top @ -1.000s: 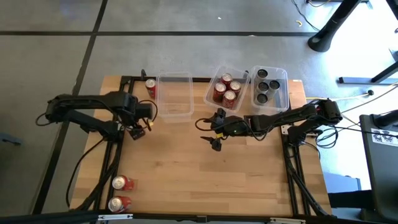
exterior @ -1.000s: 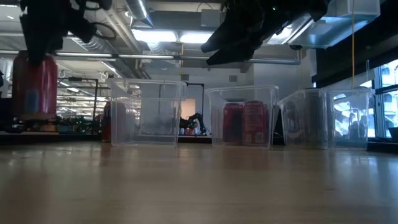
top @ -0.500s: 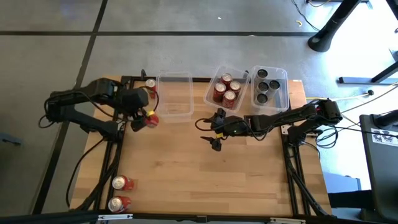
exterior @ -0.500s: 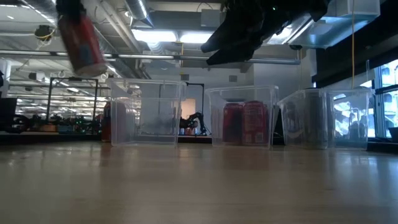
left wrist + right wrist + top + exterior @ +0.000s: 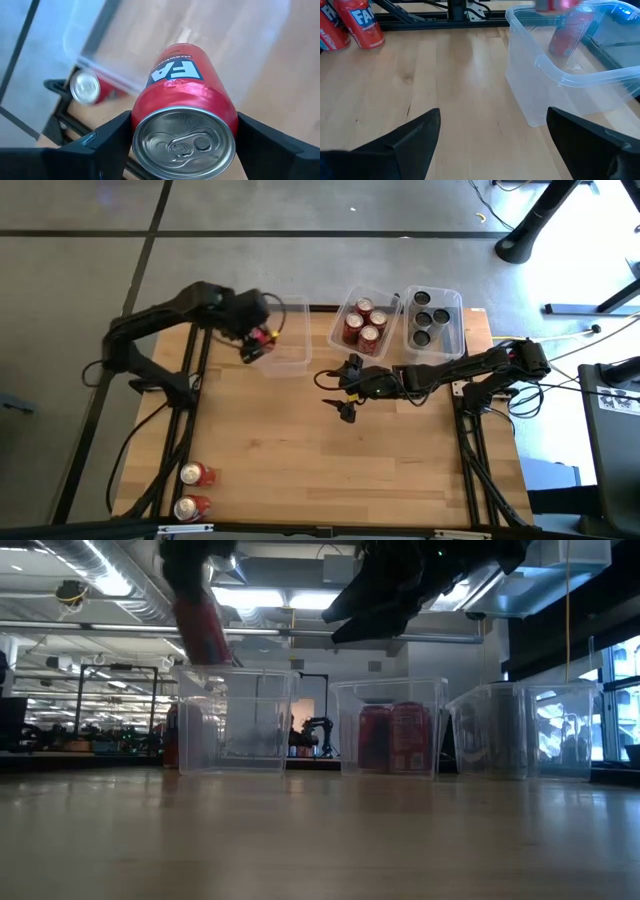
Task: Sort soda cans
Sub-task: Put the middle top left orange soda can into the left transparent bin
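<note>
Left wrist view: left end effector (image 5: 182, 145) clamps a red can (image 5: 185, 125) (right one (image 5: 490, 140) gapes empty).

Robotics lab: ceiling ducts (image 5: 110, 580), concrete floor (image 5: 300, 210).

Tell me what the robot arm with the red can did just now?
The left gripper, its jaws shut on a red can, swung from the table's left edge toward the far side, and now holds the can above the empty clear bin. The right gripper stayed open over the table's middle. The two red cans near the front corner and the binned cans didn't move.
</note>
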### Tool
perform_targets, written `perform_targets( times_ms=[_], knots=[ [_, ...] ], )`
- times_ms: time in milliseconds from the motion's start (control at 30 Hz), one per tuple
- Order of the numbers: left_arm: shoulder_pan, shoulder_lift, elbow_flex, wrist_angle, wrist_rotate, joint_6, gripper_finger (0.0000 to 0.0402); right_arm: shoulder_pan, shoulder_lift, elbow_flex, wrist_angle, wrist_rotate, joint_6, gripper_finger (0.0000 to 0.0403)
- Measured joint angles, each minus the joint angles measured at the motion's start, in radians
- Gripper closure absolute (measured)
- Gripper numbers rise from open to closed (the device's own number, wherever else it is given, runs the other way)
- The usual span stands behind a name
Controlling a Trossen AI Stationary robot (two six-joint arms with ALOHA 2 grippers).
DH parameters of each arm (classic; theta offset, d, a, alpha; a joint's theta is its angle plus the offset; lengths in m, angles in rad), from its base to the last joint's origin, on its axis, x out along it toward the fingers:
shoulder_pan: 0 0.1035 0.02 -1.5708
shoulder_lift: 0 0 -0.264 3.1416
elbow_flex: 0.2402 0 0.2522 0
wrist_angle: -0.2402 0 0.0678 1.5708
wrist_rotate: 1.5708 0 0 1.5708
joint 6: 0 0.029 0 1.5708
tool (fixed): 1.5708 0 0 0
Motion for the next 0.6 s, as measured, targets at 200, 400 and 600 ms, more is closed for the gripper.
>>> perform_targets(
  times_ms=[200, 400, 600],
  knots=[
    [0.077, 0.150, 0.092, 0.093, -0.004, 0.106, 0.0105, 0.000, 0.000, 0.000, 0.000, 0.000, -0.003, 0.0042],
    [0.149, 0.277, 0.114, 0.155, -0.004, 0.148, 0.0103, 0.000, 0.000, 0.000, -0.001, 0.000, -0.007, 0.0042],
    [0.194, 0.376, 0.114, 0.181, -0.004, 0.179, 0.0101, 0.000, 0.026, 0.001, 0.007, 0.000, -0.006, 0.0042]
  ],
)
